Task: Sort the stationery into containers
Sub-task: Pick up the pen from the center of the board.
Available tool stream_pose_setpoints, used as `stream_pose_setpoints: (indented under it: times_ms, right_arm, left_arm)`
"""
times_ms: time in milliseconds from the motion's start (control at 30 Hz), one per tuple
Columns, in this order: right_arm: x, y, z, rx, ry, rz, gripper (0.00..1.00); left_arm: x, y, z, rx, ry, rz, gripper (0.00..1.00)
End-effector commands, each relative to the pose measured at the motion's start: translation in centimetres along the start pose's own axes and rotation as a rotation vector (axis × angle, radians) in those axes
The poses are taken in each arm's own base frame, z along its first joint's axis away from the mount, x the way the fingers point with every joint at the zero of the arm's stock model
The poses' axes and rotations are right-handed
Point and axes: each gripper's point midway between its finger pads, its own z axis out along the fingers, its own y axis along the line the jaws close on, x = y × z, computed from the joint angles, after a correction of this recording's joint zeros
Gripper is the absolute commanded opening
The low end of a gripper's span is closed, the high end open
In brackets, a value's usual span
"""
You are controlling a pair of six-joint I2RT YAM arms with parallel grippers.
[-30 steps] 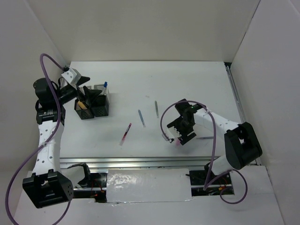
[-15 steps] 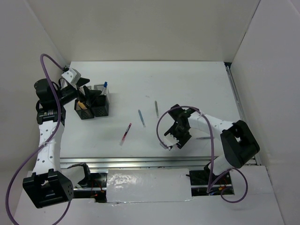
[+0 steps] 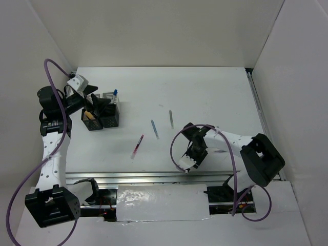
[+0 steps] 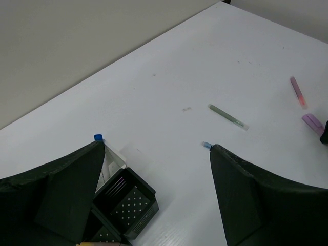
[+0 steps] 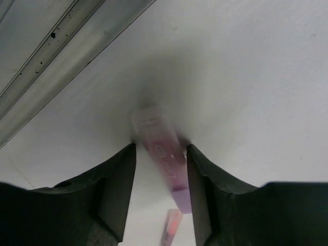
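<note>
The mesh containers (image 3: 102, 114) stand at the table's left; a white blue-capped pen (image 3: 115, 94) stands in one. My left gripper (image 3: 94, 101) hovers over them, open and empty; in the left wrist view (image 4: 157, 148) the cups (image 4: 125, 205) lie below its left finger. A red pen (image 3: 137, 146), a blue pen (image 3: 154, 128) and a grey pen (image 3: 170, 119) lie mid-table. My right gripper (image 3: 192, 155) is low on the table, closing, its jaws on either side of a purple highlighter (image 5: 163, 156). A pink highlighter (image 5: 172, 229) lies to the right of it.
The aluminium rail (image 3: 154, 177) along the near table edge is close in front of my right gripper and shows in the right wrist view (image 5: 56, 61). White walls enclose the table on three sides. In the left wrist view the grey pen (image 4: 228, 117) and the pink highlighter (image 4: 298, 92) lie far off.
My right gripper has moved left and toward the near edge, coming down over the purple highlighter. The left arm has not moved.
</note>
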Motion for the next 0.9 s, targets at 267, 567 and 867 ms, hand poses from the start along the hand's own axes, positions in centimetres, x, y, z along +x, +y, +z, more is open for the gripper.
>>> stream_pose_setpoints:
  times_ms: [267,567,867]
  right_arm:
    - [-0.2,-2.7,-0.4,0.116,0.096,-0.073,0.19]
    - [-3.9,-8.2,-7.9,0.393,0.246,-0.258,0.09]
    - [-10.5,-11.9,-12.8,0.565,0.378,-0.331,0.05]
  left_arm:
    - [-0.6,-0.1,-0.3,-0.030,-0.010,-0.051,0.95]
    - [0.0,-1.6,0.1,-0.106,0.051,-0.360,0.88]
    - [4.1,-11.3,4.7,-0.025,0.314,-0.600,0.90]
